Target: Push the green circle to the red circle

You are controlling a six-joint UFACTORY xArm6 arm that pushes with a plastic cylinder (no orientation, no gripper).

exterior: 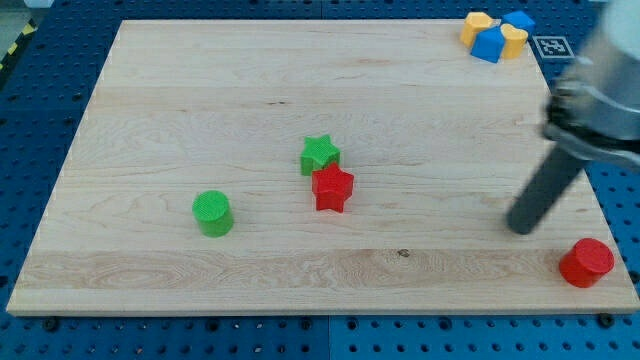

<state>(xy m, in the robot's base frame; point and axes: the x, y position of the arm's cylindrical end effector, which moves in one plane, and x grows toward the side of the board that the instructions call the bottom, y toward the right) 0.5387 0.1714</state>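
The green circle (212,213) stands at the lower left of the wooden board (200,100). The red circle (586,263) stands at the board's lower right corner. My tip (520,229) rests on the board at the right, a little up and to the left of the red circle and far to the right of the green circle. The rod rises from it towards the view's upper right.
A green star (320,154) and a red star (332,188) touch each other near the board's middle. Two yellow blocks (478,27) (514,40) and two blue blocks (489,45) (519,20) cluster at the top right corner.
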